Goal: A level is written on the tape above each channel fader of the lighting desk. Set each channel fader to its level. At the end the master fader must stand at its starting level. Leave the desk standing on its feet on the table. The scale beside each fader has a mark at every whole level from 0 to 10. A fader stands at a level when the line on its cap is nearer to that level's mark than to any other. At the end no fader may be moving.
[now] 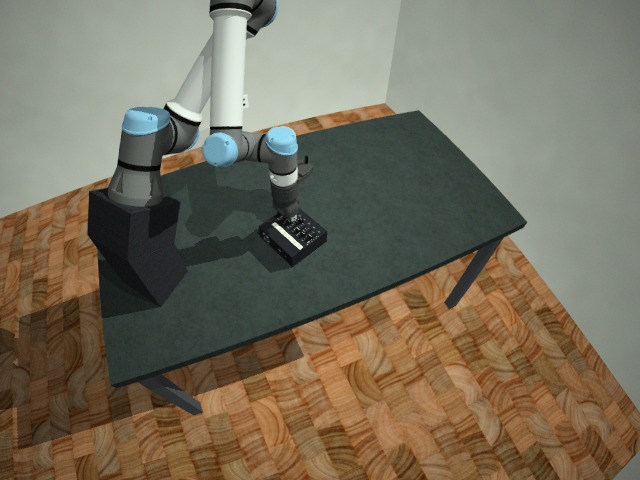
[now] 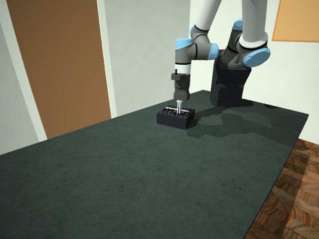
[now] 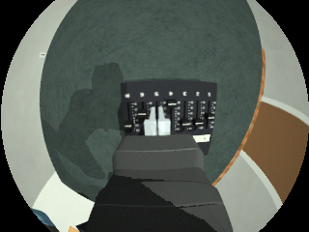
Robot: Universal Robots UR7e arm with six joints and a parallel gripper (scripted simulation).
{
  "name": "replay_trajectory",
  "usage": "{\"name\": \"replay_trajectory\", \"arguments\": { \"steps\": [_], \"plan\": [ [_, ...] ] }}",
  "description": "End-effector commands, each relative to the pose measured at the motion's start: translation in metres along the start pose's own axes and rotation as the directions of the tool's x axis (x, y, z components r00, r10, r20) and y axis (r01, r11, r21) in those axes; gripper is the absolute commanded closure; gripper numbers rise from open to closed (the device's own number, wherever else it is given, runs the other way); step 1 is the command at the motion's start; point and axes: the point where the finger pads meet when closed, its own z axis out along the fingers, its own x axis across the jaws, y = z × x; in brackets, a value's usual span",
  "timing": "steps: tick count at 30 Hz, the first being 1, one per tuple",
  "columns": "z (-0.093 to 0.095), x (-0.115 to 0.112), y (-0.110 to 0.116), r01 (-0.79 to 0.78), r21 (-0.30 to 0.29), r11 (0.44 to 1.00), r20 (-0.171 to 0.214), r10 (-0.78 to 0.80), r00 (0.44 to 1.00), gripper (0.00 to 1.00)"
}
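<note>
Black lighting desk [image 1: 289,249] [image 2: 170,121] [image 3: 169,87] sits on the table [image 1: 392,206] [image 2: 123,167] [image 3: 159,43], the claw [image 1: 294,219] [image 2: 179,112] [image 3: 156,113] closed on nothing over its middle faders, apparently mid-setting a channel, so next comes a gentle push along one slot, sparing neighbouring caps

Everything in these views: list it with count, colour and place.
Lighting desk: one, black, upright on the table
Tape: one strip, cream, on the desk
Faders: several, black, across the desk's top
Table: one, dark green top
Floor: one, wood-patterned, below the table
Door: one, brown, left in the exterior view
Arm: one, white, grey and blue, above the table
Gripper: one, dark with pale fingers, at the desk
</note>
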Motion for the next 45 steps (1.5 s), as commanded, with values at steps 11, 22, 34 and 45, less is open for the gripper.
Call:
{"name": "replay_trajectory", "arguments": {
  "steps": [11,22,34,45],
  "plan": [
    [-0.0001,0.0003,0.0045,0.000,-0.001,1.000,-0.001,0.000,1.000,1.00],
    [-0.0001,0.0003,0.0047,0.000,-0.001,1.000,-0.001,0.000,1.000,1.00],
    [-0.0001,0.0003,0.0045,0.000,-0.001,1.000,-0.001,0.000,1.000,1.00],
    [-0.0001,0.0003,-0.0001,0.000,-0.001,1.000,-0.001,0.000,1.000,1.00]
  ]
}}
